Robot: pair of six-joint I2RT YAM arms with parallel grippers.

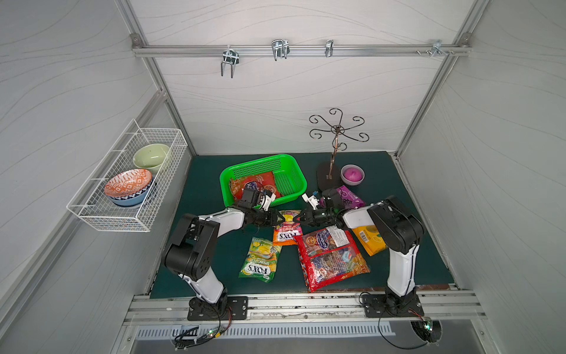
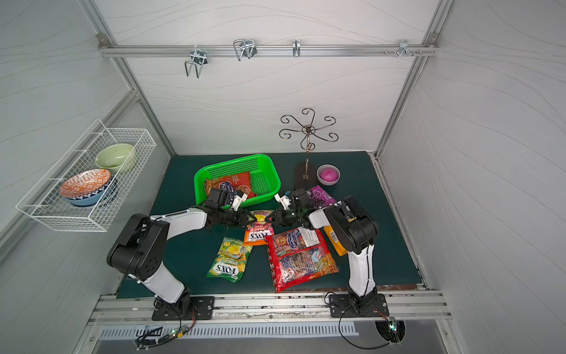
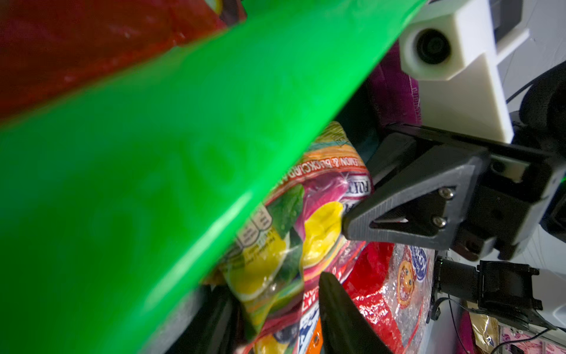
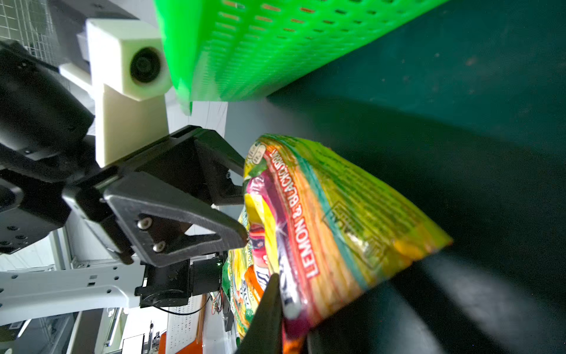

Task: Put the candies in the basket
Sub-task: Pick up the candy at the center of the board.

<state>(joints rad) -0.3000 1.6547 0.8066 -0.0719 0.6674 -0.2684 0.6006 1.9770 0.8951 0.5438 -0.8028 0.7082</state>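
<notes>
both grippers meet nose to nose over the far end of the orange fox's bag. it lies on the dark green mat just in front of the green basket, outside it and apart from its near wall. the left gripper reaches that end from the left. in the right wrist view its fingers stand spread, one on each side of the bag's crumpled end edge; whether the tips press the film i cannot tell. the right gripper reaches in from the opposite side. in the left wrist view its fingers sit close together, pinching the film at the bag's corner. that end is raised off the mat, while the near end rests on it, touching the large red bag. one red bag lies inside the basket. the others are on the mat: the green fox's bag beside the orange one, the yellow-orange bag partly under the right arm, and the purple bag behind the right wrist.
</notes>
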